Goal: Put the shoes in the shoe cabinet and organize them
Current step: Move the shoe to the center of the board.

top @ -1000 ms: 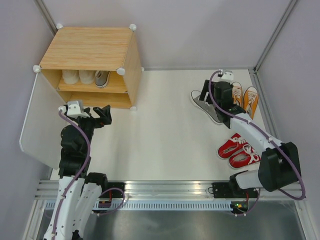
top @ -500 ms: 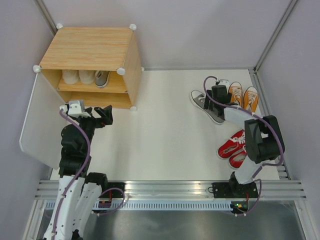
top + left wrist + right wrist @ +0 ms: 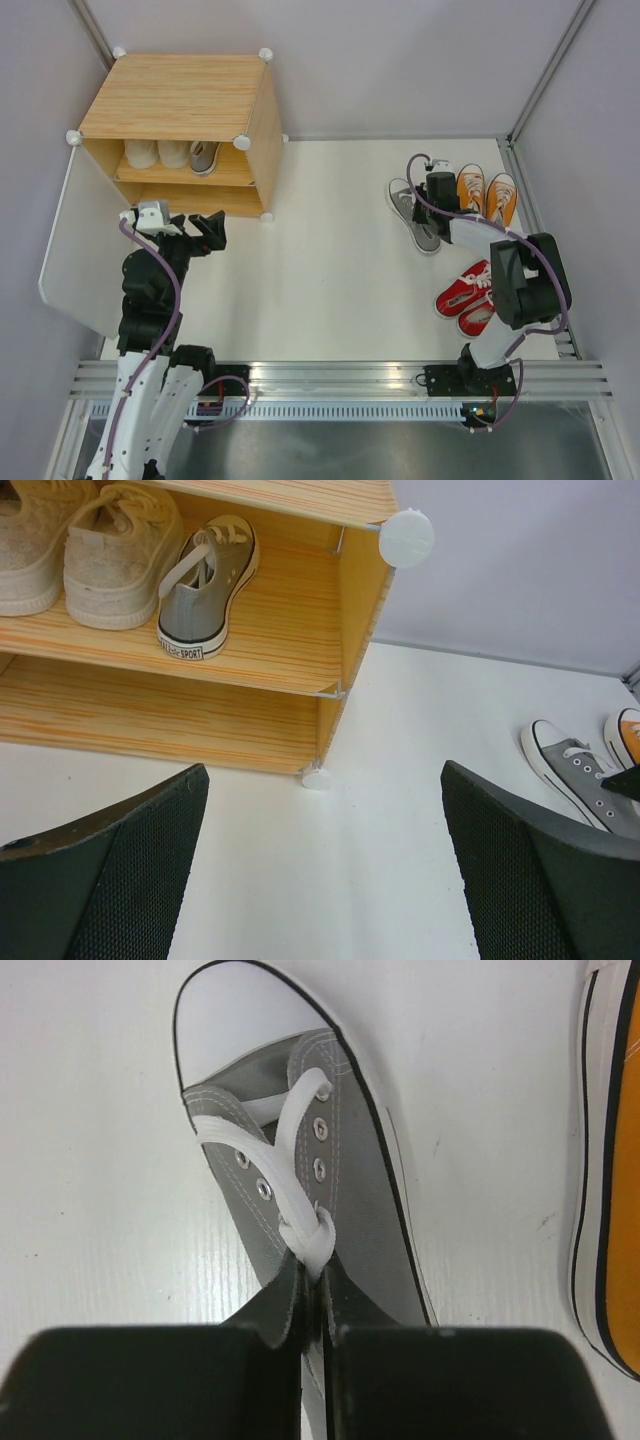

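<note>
The shoe cabinet (image 3: 180,95) stands at the back left; its upper shelf holds a cream pair (image 3: 158,153) and one grey shoe (image 3: 205,157). The other grey shoe (image 3: 413,212) lies on the table at the right. My right gripper (image 3: 435,195) is down on it. In the right wrist view the gripper (image 3: 320,1260) is shut on the grey shoe (image 3: 300,1130) at the lace knot and eyelet flaps. My left gripper (image 3: 200,230) hovers open and empty in front of the cabinet's lower shelf (image 3: 150,715).
An orange pair (image 3: 485,192) sits just right of the gripped shoe, with one orange shoe's sole (image 3: 610,1160) close by. A red pair (image 3: 470,300) lies nearer the right arm's base. The white door panel (image 3: 75,250) hangs open left of the left arm.
My right gripper has come down onto the grey shoe and shut on its laces. The shoe has turned slightly. The left arm has not moved.
</note>
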{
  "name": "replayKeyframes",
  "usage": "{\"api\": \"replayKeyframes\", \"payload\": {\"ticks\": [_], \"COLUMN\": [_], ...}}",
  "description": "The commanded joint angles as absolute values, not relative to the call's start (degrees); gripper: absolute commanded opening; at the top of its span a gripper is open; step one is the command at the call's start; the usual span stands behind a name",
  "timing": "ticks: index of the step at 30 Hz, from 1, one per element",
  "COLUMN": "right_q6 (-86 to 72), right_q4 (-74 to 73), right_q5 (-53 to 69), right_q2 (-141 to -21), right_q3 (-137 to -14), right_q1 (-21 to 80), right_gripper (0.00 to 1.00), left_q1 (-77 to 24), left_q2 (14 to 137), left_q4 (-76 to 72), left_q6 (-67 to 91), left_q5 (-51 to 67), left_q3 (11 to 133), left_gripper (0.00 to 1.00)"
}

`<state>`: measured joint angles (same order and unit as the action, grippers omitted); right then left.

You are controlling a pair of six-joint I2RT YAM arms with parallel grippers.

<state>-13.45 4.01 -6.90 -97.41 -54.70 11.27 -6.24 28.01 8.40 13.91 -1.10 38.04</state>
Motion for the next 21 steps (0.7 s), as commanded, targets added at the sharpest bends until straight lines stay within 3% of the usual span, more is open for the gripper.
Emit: {"api": "replayKeyframes", "payload": {"ticks": [1,7,12,21], "right_q6": [-17.64,-24.60,-41.70,-69.83], "right_q4": [2.73,-7.19,-11.52,-14.07], "right_q5": [-3.69,-10.62,-20.73,-37.35], "right_q2": [-93.96,-90.79,-90.79,-100.97], "right_q3": [-54.75,-59.49,-62.23,-71.09], "right_q1": [11.95,23.71,37.34,53.26], "right_gripper": [0.01,0.01,0.01,0.01], "left_q1": [-6.50,-6.68,-6.68,-7.21], "left_q2": [27.60,27.68,28.83,29.71], "left_q4": [6.07,6.33,7.29,7.12], "left_q6": [15.21,15.99,18.63,18.81], "left_q5": [-0.26,1.58,0.18,-1.85], "left_q3": [37.79,38.06,38.50,38.14], "left_gripper": [1.00,0.99,1.00,1.00]}}
